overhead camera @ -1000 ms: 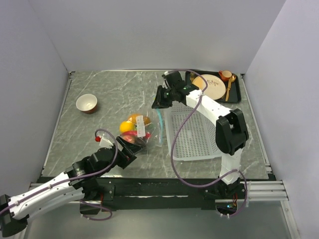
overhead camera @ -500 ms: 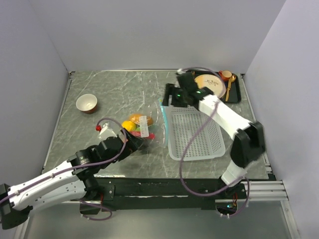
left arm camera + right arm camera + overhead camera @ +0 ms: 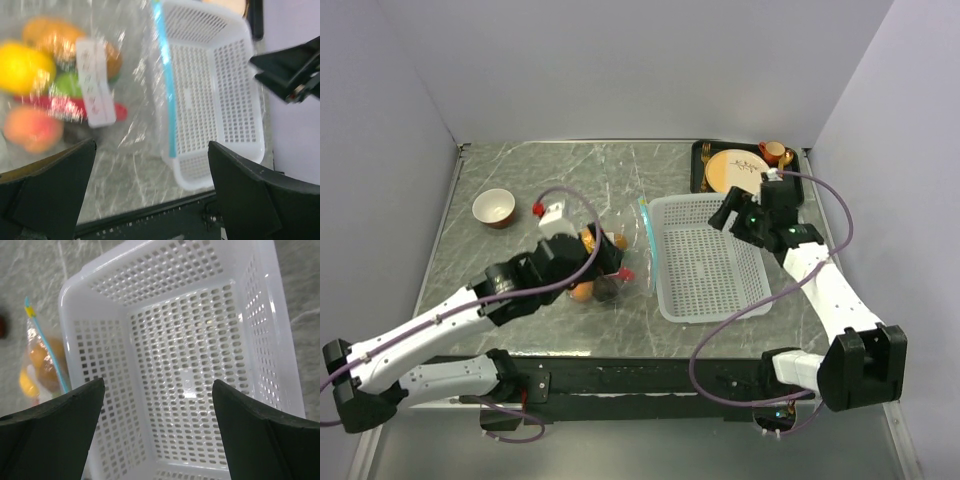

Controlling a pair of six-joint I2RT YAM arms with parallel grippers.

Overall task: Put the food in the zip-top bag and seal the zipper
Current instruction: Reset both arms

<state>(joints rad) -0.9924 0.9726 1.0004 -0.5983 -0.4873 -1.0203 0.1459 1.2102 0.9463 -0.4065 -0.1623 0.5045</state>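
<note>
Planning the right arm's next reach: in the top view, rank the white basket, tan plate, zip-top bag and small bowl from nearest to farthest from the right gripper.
1. white basket, beneath the right gripper
2. tan plate, just behind it
3. zip-top bag, left of the basket
4. small bowl, far left

The right gripper has let go of the zipper and swung away to the right. It now hangs over the basket with its jaws spread wide, where a second ago they were nearly closed. The left gripper has pushed forward from the near edge of the bag to sit above it, covering much of the food, and its jaws have widened slightly. The basket has stayed where it was.
</note>
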